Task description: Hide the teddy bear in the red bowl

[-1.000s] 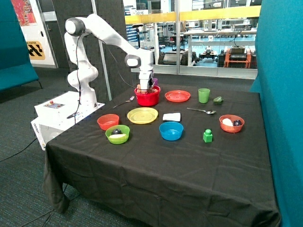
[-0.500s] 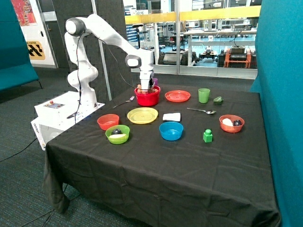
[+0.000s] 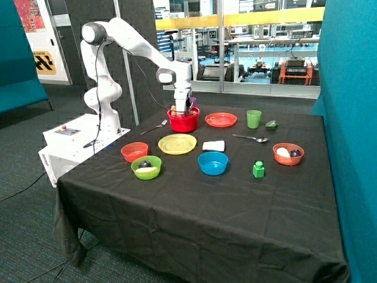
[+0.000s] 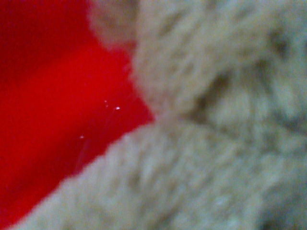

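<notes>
Here the arm reaches down over the far edge of the table point(image 3: 194, 224), and its hand point(image 3: 182, 109) is sunk into the red bowl point(image 3: 183, 122), which stands near that edge, on the side of the robot's base. The wrist view is filled with tan plush of the teddy bear point(image 4: 216, 143) lying against the bowl's red inner wall, so the bear is inside the bowl, right under the hand. Whether the hand is clenched on the bear or has let it go, I cannot tell.

Beside the red bowl along the far edge lie an orange-red plate point(image 3: 221, 119) and a green cup point(image 3: 254, 118). Nearer the middle of the table sit a yellow plate point(image 3: 177, 143) and a blue bowl point(image 3: 212, 163). A small orange-red bowl point(image 3: 135, 151) and a green bowl point(image 3: 146, 167) stand toward the edge by the robot's base.
</notes>
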Motion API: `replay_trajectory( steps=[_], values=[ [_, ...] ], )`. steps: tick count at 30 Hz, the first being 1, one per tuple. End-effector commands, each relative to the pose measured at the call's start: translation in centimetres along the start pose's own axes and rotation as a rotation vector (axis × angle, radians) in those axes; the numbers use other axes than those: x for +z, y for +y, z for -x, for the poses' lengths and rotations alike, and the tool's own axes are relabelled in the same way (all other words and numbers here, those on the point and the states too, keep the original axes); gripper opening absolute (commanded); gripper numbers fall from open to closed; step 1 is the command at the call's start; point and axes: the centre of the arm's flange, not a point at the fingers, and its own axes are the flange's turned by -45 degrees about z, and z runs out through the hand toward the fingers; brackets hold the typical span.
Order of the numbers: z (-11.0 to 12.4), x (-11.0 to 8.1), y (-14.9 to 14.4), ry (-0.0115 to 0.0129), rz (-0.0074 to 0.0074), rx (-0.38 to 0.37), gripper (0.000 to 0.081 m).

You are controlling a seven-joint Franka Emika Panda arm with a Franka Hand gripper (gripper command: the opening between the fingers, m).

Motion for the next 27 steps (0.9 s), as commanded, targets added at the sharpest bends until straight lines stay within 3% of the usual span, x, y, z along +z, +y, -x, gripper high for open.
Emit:
replay_trajectory(
  steps=[1,17,23,27],
  values=[
    [0.2,0.0,0.7,-0.0033,0.0003,0.015,0.0808],
    [-0.4,-0.4,0.4,-0.0033,0.0003,0.001,0.0808],
    [-0.7,-1.5,-0.1,-0.0033,0.0002,-0.024,0.0808],
    [-1.1,-3.4,-0.6,-0.0033,0.0001,-0.063,0.0808]
  ],
)
